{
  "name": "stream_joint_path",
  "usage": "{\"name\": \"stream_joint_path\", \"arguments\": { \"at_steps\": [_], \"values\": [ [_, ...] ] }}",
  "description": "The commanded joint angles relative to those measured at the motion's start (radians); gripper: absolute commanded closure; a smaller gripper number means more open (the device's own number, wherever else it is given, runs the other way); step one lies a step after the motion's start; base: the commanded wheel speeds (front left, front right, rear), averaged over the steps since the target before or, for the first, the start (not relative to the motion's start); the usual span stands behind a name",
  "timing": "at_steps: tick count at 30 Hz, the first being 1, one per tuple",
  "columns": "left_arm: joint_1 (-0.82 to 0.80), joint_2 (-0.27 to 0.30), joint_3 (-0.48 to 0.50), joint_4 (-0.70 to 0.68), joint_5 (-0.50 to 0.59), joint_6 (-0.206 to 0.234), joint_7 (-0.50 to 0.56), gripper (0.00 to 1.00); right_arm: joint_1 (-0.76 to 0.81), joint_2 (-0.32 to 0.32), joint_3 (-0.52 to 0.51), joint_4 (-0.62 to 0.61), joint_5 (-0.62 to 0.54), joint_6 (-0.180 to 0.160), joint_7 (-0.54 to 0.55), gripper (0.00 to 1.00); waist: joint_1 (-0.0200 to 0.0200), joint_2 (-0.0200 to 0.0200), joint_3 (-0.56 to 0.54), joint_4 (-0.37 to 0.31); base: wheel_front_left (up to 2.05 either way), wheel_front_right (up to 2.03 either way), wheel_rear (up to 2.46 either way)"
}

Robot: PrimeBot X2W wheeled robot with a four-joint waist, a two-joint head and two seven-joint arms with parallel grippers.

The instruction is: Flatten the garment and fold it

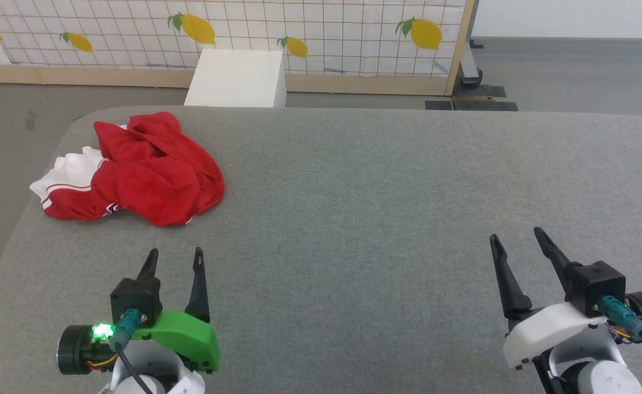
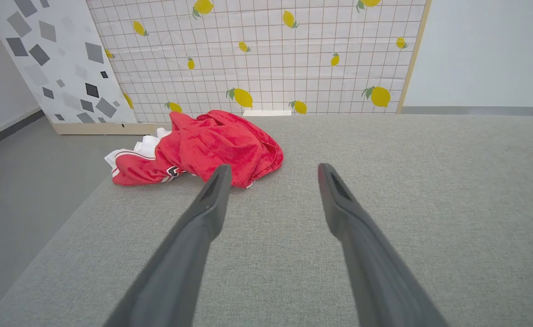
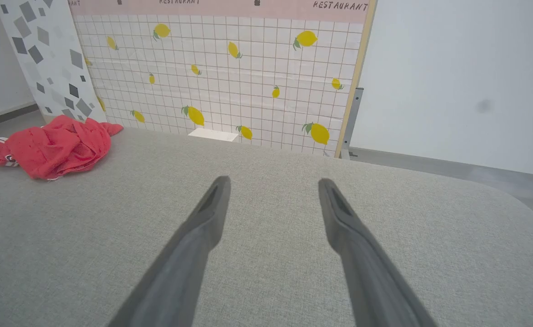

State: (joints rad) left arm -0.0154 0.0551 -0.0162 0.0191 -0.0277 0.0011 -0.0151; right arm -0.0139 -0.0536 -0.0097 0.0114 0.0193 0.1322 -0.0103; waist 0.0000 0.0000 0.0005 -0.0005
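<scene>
Head view: garment (image 1: 145, 172) crumpled in heap at upper left of frame, near left edge of table (image 1: 381, 191), long axis roughly left-right. Left hand (image 1: 175, 251) at lower left, spread, empty, just below heap, so nearer. Right hand (image 1: 516, 234) at lower right, spread, empty, well apart.

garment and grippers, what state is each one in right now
garment, crumpled in a heap, not flattened or folded, some white inside showing
left gripper, open, empty, short of the garment
right gripper, open, empty, over bare table
</scene>
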Motion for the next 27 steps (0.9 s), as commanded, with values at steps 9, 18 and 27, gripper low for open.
{"name": "stream_joint_path", "arguments": {
  "at_steps": [9, 18, 27],
  "values": [
    [-0.007, -0.001, -0.015, 0.02, -0.018, 0.004, -0.027, 0.0, 0.008, 0.001, -0.02, 0.009, 0.023, 0.0, -0.03, 0.0, 0.0, 0.0, 0.0, -0.001, 0.0, 0.0, 0.0],
    [-0.011, -0.001, -0.024, 0.034, -0.027, 0.005, -0.045, 0.0, 0.011, 0.001, -0.037, 0.012, 0.037, 0.0, -0.049, 0.0, 0.0, 0.0, 0.001, -0.002, 0.0, 0.0, 0.0],
    [-0.015, -0.001, -0.033, 0.047, -0.036, 0.005, -0.064, 0.0, 0.013, 0.001, -0.054, 0.014, 0.055, 0.0, -0.067, 0.0, 0.0, 0.0, 0.002, -0.004, 0.0, 0.0, 0.0]
  ]
}}
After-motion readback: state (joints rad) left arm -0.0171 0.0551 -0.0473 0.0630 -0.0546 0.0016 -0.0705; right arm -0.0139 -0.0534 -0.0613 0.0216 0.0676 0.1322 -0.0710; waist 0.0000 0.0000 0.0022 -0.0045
